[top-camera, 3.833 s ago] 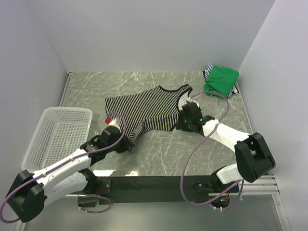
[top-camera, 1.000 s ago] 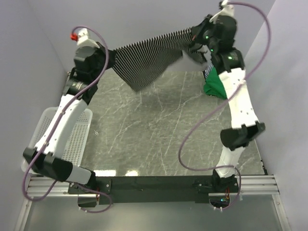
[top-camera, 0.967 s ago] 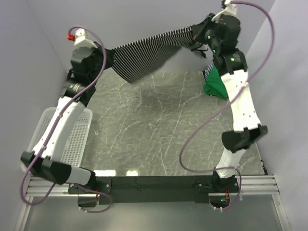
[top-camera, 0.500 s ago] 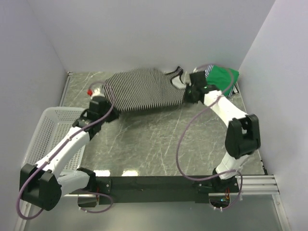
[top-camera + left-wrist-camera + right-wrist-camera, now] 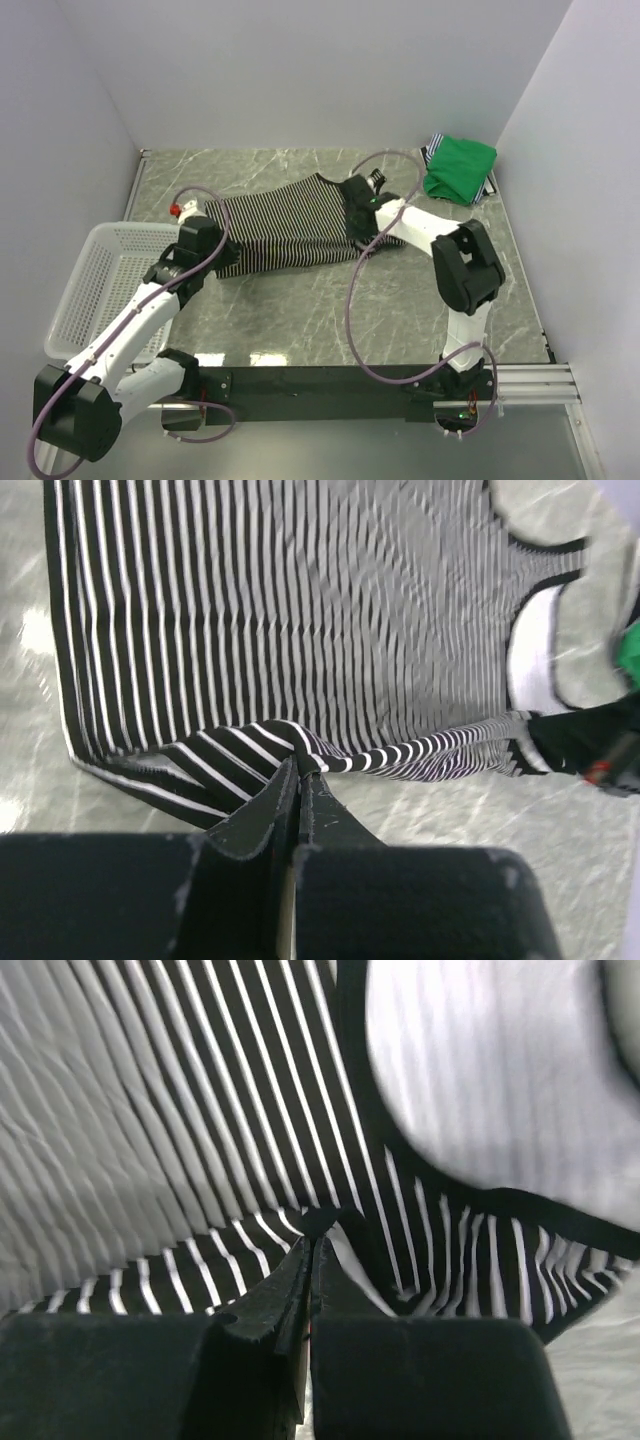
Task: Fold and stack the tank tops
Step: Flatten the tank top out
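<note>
With the left claw (image 5: 298, 770), pinches a raised fold at the hem end of the striped top (image 5: 290, 225), fingers pressed together on the cloth. With the right claw (image 5: 312, 1232), nips a fold just below the dark-edged armhole, fingers likewise squeezed tight on the fabric. Holds that top mostly spread on the grey marbled table (image 5: 300, 310), hem toward 9 o'clock, straps toward 3 o'clock. Farther out, finds the green top (image 5: 460, 168) folded at 2 o'clock from the striped one, well apart from it. Finds the white basket (image 5: 140, 228) at 8 o'clock, beside the left arm.
</note>
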Tool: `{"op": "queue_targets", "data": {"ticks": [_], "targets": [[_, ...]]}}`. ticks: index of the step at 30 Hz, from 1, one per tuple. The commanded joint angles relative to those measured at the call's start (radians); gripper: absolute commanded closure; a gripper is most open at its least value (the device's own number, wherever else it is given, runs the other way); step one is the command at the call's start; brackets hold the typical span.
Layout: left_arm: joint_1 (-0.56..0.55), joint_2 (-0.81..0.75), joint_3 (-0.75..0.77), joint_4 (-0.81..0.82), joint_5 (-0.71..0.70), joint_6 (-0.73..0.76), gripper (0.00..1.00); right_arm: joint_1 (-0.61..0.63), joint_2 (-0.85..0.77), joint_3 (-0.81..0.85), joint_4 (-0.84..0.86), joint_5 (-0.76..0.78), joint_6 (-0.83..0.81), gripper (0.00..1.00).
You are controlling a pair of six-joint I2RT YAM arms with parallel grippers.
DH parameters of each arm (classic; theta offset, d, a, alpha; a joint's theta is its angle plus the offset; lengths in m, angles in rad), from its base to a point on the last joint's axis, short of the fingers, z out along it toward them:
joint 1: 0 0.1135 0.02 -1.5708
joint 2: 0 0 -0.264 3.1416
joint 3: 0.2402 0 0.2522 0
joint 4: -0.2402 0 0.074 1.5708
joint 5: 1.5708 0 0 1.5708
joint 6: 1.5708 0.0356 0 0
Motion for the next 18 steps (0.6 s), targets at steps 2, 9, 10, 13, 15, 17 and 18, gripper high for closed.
{"op": "queue_targets", "data": {"ticks": [2,9,10,13,15,17,18], "targets": [[-0.005,-0.042,-0.074,0.014,0.016,-0.022,0.99,0.024,0.011,-0.165,0.044,0.067,0.036,1.00],[-0.112,-0.061,-0.168,0.033,0.017,-0.068,0.99,0.029,-0.170,-0.512,0.158,0.070,0.109,1.00],[-0.155,-0.064,-0.177,0.033,0.013,-0.079,0.99,0.038,-0.189,-0.515,0.138,0.084,0.128,1.00],[-0.236,-0.078,-0.220,0.031,0.004,-0.123,0.99,0.047,-0.281,-0.526,0.082,0.100,0.140,1.00],[-0.290,-0.082,-0.251,0.033,-0.002,-0.156,0.99,0.052,-0.316,-0.539,0.026,0.134,0.148,1.00],[-0.316,-0.085,-0.275,0.034,-0.001,-0.183,0.99,0.053,-0.374,-0.576,-0.006,0.156,0.165,1.00],[-0.340,-0.085,-0.283,0.036,0.004,-0.191,0.99,0.052,-0.396,-0.592,-0.011,0.159,0.172,1.00]]}}
